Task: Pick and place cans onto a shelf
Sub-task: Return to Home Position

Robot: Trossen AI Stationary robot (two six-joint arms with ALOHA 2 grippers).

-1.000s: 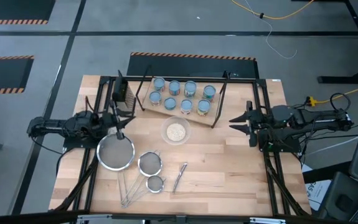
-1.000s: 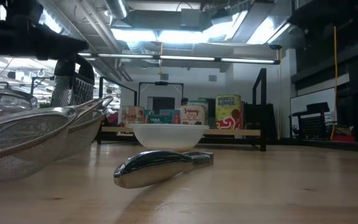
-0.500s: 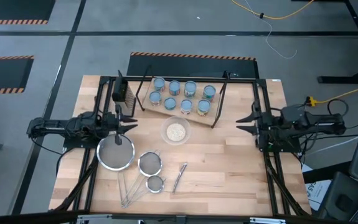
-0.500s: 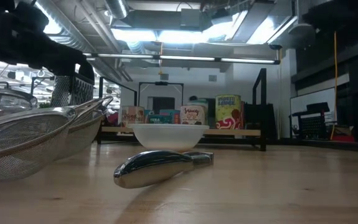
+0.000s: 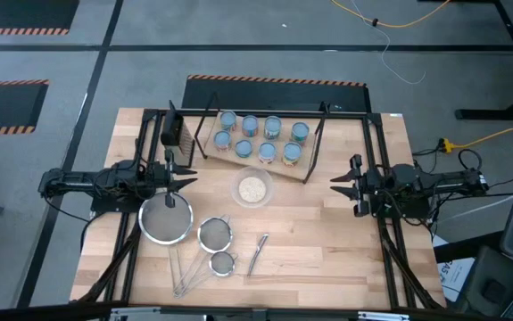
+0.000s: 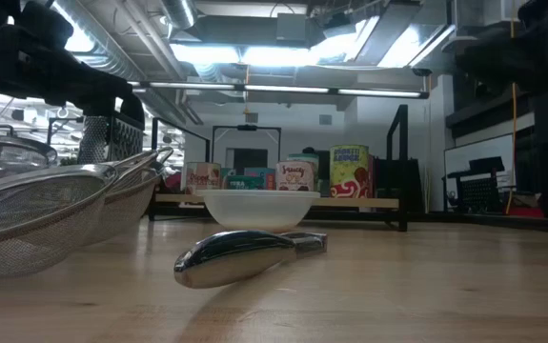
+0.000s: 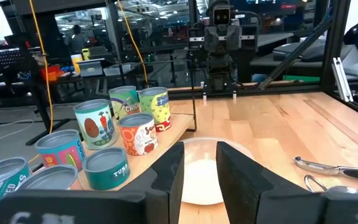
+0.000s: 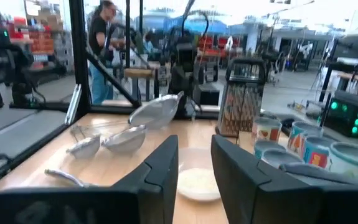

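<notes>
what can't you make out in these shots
High view: the cans show only tops; labels unreadable.
Low view: the bowl and front cans hide the rest of the eight on the shelf.
Left wrist view: left gripper covers part of the bowl; nearest cans cut by the edge.
Right wrist view: cans cut by the edge, labels unreadable.

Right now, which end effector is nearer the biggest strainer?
Left. The left end effector hangs by the rim of the biggest strainer; the right end effector sits far off on the opposite side.

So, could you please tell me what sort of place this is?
Probably a robotics lab or workshop: hazard-striped floor tape lies beside the table, loose cables cross the grey floor, and strip lights hang overhead.
</notes>
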